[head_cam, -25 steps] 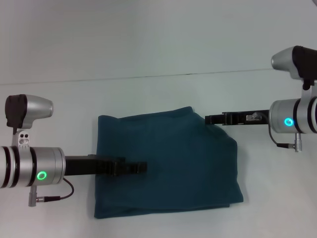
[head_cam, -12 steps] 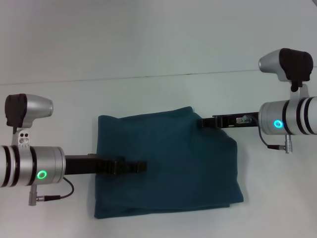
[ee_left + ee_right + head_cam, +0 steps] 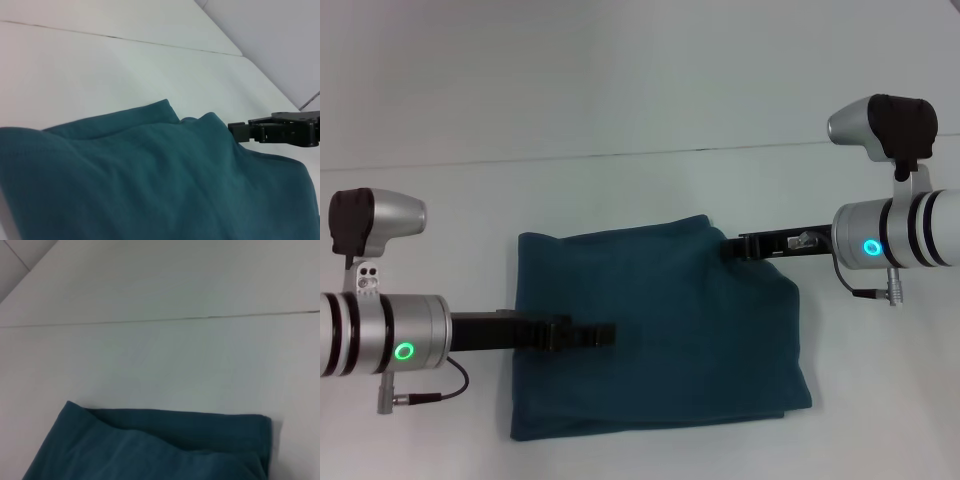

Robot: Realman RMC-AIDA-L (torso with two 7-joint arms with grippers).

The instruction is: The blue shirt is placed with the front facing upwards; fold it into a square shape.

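The setting is a robot test bench or laboratory workspace. A plain white tabletop (image 3: 640,110) fills every view, crossed by one thin seam line (image 3: 620,155). No household furnishings or shop fittings appear. The only item on the surface is a folded blue shirt (image 3: 655,330), between two robot arms.

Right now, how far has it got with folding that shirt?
Mostly done, it seems: the blue shirt already lies as a compact, roughly square bundle, plain side up. The left gripper reaches over its middle; the right gripper is at its far right corner. Left: perhaps squaring the uneven right edge.
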